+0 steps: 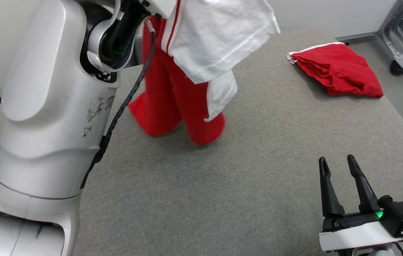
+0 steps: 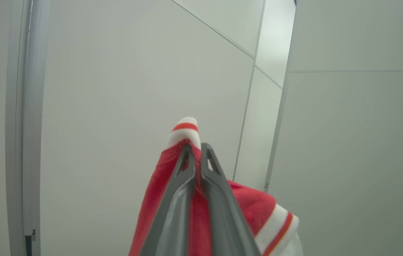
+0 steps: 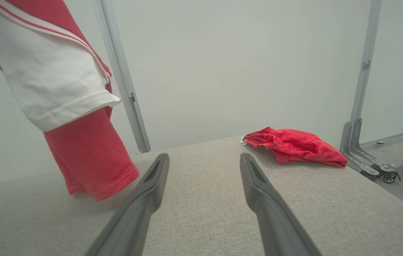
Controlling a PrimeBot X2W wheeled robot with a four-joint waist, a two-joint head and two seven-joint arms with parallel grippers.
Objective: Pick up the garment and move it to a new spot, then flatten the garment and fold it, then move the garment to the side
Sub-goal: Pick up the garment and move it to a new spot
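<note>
A red garment [image 1: 173, 92] with white sleeves and red-and-white trim hangs from my raised left arm above the grey padded surface [image 1: 244, 185]; its lower hem brushes or nearly brushes the surface. My left gripper [image 2: 196, 145] is shut on the garment [image 2: 187, 199] near its striped collar edge, pointing toward the wall. In the right wrist view the hanging garment [image 3: 80, 142] dangles at the left. My right gripper [image 1: 338, 163] stands open low at the front right with nothing between its fingers [image 3: 151, 177], well clear of the garment.
A second red garment [image 1: 340, 73] lies crumpled at the far right of the surface, also visible as a red heap [image 3: 293, 145]. A metal frame on castors [image 1: 400, 53] stands on the floor beyond the right edge. Pale wall panels close the back.
</note>
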